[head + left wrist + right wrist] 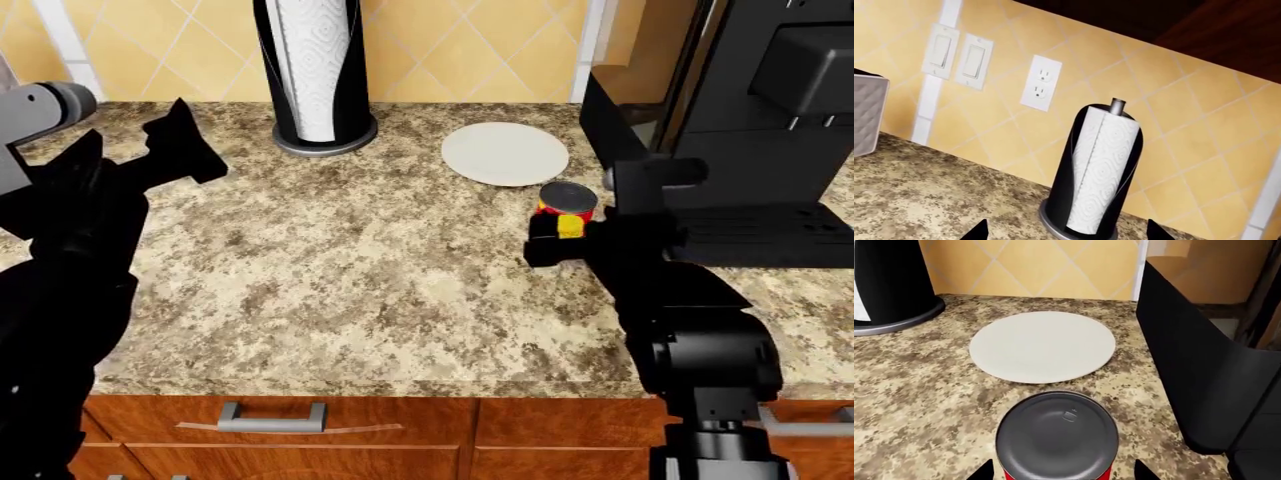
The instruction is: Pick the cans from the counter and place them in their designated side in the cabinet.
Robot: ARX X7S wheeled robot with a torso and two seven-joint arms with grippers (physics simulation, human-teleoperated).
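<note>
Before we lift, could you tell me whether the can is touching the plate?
Apart. The right wrist view shows a strip of bare counter between the can and the plate.

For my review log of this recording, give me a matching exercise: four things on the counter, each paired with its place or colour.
Things:
1. short red-and-yellow labelled metal can
2. round white flat plate
3. white paper-towel roll in a black holder
4. large black appliance

Descriptions:
A. upright by the tiled wall
B. between the right pincer's tips
C. at the counter's right end
D. lying flat, just beyond the can

Pairs: 1-B, 2-D, 3-A, 4-C
</note>
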